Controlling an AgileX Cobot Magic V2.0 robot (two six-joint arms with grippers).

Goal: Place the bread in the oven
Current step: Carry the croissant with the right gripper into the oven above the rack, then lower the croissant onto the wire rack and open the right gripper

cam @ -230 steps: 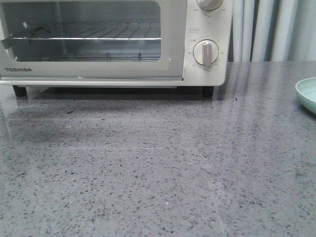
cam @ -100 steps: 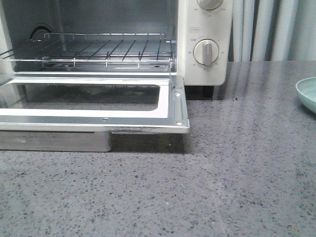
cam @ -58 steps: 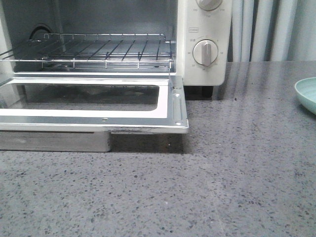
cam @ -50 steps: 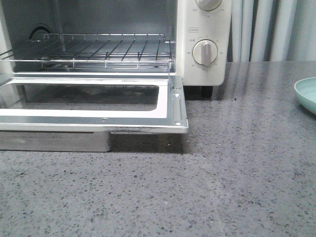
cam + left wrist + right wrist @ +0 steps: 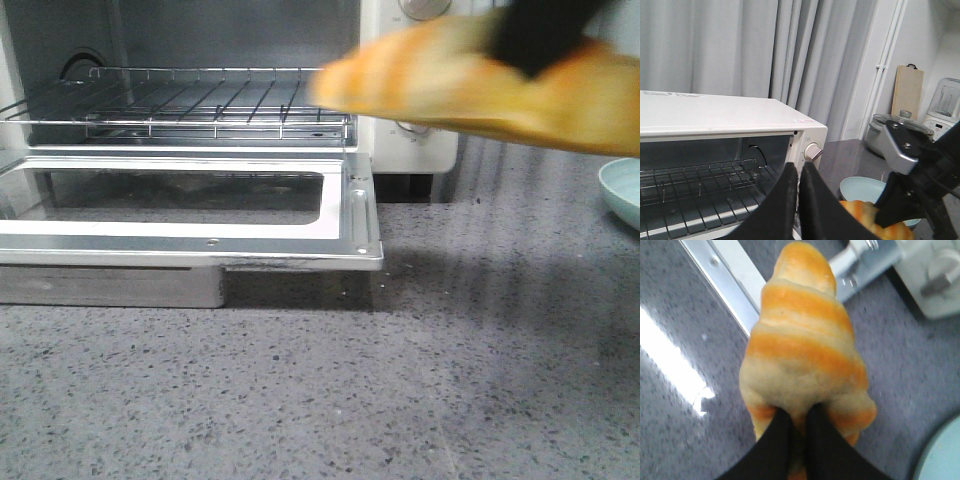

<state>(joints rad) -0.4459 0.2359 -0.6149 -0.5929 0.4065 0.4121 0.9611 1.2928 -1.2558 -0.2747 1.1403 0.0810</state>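
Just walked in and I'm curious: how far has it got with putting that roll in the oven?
The oven door already hangs open, its wire rack bare. The right hand is shut on the bread, holding it in the air in front of the oven's dial side. The left hand is shut and empty. Left to do: set the bread on the rack.

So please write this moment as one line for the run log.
right gripper: shut on bread | bread: in air, outside oven | oven door: open | left gripper: shut, empty
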